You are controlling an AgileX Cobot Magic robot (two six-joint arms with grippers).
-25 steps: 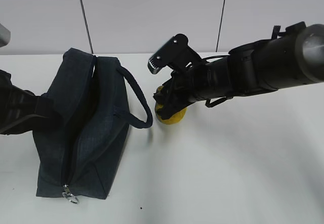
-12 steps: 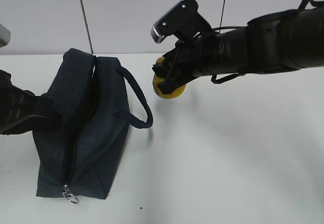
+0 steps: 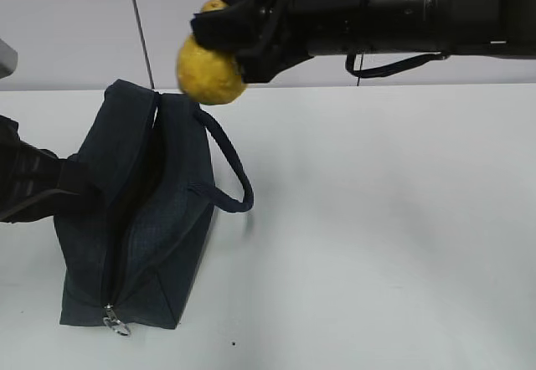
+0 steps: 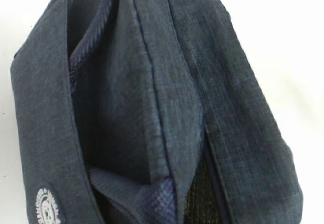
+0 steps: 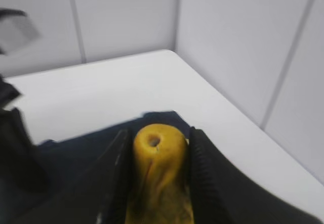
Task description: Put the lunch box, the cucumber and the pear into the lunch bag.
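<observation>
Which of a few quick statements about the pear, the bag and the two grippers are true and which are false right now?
1. The right gripper is clamped on the pear. True.
2. The pear is resting on the table. False: it is held in the air, above the far end of the bag.
3. The bag's top is zipped shut. False: the opening gapes, and the zipper pull sits at the near end.
4. One bag handle loops out toward the right side. True.
5. The cucumber lies on the table beside the bag. False: no cucumber shows in any view.
</observation>
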